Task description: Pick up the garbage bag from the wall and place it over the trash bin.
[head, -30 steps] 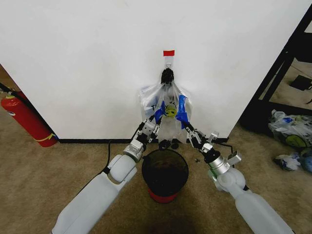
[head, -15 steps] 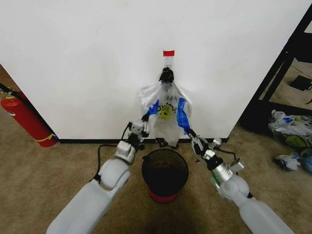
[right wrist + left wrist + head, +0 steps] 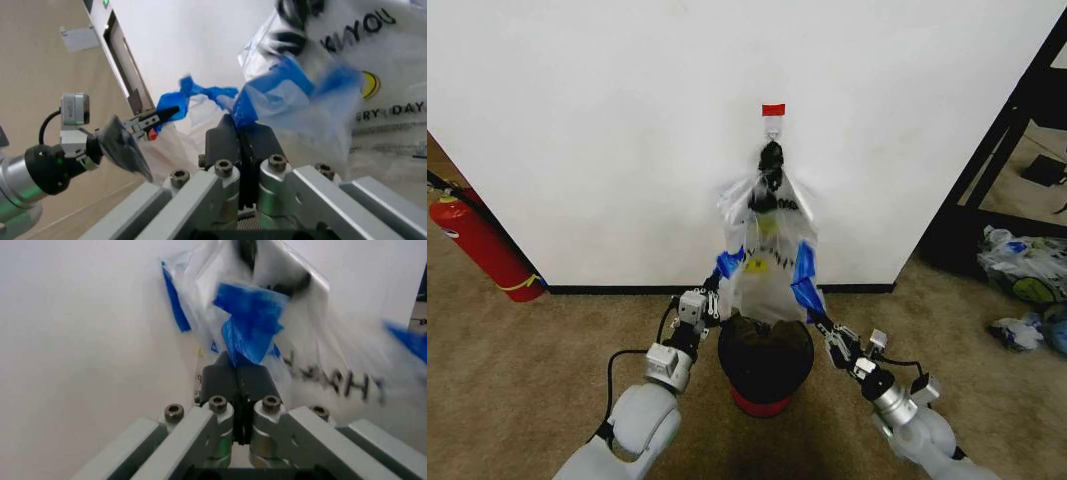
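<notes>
Left tool (image 3: 711, 296) and right tool (image 3: 820, 321) each pinch a blue handle of the garbage bag (image 3: 767, 262), stretched at twelve o'clock above the trash bin (image 3: 765, 360).

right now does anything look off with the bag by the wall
Nothing damaged. The garbage bag hangs stretched off the wall, each blue patch pinched shut by the left pincer and right pincer above the trash bin.

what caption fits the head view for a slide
Both grippers, left and right, pinch the garbage bag over the trash bin.
</notes>
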Tool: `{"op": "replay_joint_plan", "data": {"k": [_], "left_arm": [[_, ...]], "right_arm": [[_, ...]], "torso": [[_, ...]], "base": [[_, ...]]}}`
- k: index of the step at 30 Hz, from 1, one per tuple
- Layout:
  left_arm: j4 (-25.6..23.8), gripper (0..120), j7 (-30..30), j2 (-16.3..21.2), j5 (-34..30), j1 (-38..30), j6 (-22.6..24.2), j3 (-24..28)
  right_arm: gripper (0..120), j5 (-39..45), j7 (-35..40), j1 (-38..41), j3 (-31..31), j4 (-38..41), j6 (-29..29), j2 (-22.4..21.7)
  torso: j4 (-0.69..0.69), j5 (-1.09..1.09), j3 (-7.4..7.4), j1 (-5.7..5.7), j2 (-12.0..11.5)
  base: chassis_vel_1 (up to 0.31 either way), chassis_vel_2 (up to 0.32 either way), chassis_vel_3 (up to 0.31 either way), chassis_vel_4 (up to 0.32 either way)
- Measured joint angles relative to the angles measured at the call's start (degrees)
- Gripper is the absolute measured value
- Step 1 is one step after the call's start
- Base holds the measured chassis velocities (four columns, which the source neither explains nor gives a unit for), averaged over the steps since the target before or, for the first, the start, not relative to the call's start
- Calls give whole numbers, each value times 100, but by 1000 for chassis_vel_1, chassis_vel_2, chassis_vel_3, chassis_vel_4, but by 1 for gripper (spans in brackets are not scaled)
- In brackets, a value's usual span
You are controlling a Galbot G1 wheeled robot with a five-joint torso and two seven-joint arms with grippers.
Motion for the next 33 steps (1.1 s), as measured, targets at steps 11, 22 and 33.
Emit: {"op": "replay_joint_plan", "data": {"k": [11, 22, 33], "left_arm": [[-1409, 0, 5, 18, 42, 611, 19, -600], [-2204, 0, 9, -20, 49, 1100, 98, -990], [-1288, 0, 3, -308, 495, 1405, -295, -535]], "right_arm": [[0, -6, -57, -400, 570, 1401, 59, -180], [0, -168, -126, -692, 1151, 2479, -85, -339], [0, -579, -509, -756, 1046, 1751, 190, -179]], "torso": [[1, -1, 0, 0, 0], [1, 0, 0, 0, 0], [0, 0, 1, 0, 0]], "base": [[0, 0, 0, 0], [0, 0, 0, 0], [0, 0, 0, 0]]}}
